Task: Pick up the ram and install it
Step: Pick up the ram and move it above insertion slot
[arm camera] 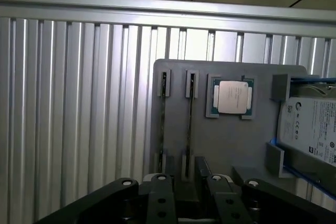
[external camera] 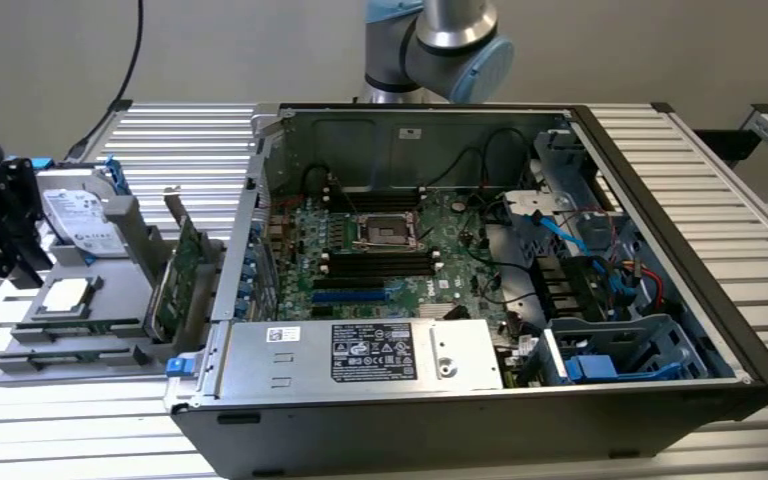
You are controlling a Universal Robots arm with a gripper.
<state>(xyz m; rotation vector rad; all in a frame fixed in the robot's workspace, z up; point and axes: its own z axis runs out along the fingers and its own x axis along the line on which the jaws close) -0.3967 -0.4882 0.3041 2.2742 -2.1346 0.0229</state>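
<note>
Two thin dark strips stand on edge in the slots of a grey holder [arm camera: 210, 145]. One strip [arm camera: 163, 119] and the other [arm camera: 190, 119] look like the ram seen edge-on; I cannot tell their colour or label. My gripper [arm camera: 189, 187] hangs above the near end of these slots, open, with nothing between its black fingers [arm camera: 160, 184]. In the exterior view the gripper [external camera: 11, 250] is at the far left, over the same holder [external camera: 77, 345]. The open computer case [external camera: 491, 270] lies to the exterior view's right, with black memory slots [external camera: 377, 265] on its motherboard.
On the holder sit a processor chip [arm camera: 231, 97] and a hard drive [arm camera: 315, 129]. A green expansion card [external camera: 177, 275] stands upright between the holder and the case wall. The ribbed metal table [arm camera: 73, 103] lies all around. Cables and a blue drive cage [external camera: 624, 350] crowd the case's right side.
</note>
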